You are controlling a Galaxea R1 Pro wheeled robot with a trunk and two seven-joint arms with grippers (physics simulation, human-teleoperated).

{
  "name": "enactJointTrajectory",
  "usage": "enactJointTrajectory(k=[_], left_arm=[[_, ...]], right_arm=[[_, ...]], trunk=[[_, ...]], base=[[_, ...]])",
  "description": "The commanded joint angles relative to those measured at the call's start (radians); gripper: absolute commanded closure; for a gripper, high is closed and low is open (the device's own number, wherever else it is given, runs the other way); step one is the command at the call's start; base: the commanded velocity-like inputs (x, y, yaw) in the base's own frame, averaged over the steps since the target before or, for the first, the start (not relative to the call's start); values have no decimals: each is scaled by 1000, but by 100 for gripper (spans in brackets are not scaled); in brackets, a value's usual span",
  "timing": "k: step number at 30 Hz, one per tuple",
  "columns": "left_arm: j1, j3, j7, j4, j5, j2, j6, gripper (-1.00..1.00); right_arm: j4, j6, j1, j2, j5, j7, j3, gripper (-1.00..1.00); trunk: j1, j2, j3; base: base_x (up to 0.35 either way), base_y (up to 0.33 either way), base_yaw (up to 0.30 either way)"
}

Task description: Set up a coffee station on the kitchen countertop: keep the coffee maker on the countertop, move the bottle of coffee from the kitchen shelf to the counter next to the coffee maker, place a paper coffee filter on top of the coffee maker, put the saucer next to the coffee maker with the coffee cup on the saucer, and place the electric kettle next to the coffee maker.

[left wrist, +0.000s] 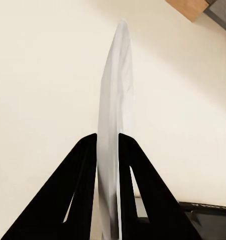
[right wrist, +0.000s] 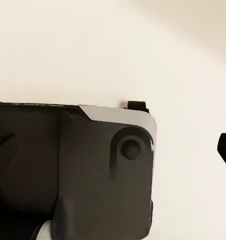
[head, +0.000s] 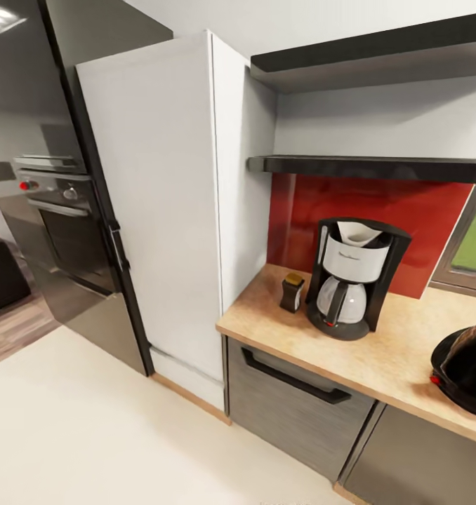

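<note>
The coffee maker (head: 354,280) stands on the countertop (head: 392,351) against the red wall, and a white paper coffee filter (head: 357,233) sits in its top. Close beside it stands the bottle of coffee (head: 292,292) with its amber lid. The electric kettle (head: 466,368) rests on the counter at the head view's right edge. Above hangs the bare black kitchen shelf (head: 378,168). My left gripper (left wrist: 107,136) is shut on the saucer (left wrist: 117,90), seen edge-on over pale floor. My right gripper (right wrist: 113,150) is open and holds nothing. The coffee cup is out of view.
A tall white cabinet (head: 161,196) stands against the counter's end, with a black oven column (head: 62,210) beyond it. Grey drawers with a black handle (head: 294,379) sit under the worktop. Pale floor (head: 90,435) spreads in front. A window (head: 473,242) sits at the right.
</note>
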Motion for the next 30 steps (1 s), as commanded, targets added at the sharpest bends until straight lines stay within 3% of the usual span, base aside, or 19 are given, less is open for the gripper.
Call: enactJointTrajectory(k=[1, 30], left_arm=[[-1, 8, -4, 1, 0, 0, -1, 100], [-1, 8, -4, 2, 0, 0, -1, 100]], right_arm=[[2, -4, -1, 0, -11, 4, 8, -100], [-1, -2, -1, -2, -11, 9, 8, -100]], trunk=[[1, -2, -2], [1, -2, 1]], base=[[0, 4, -264], [0, 0, -265]])
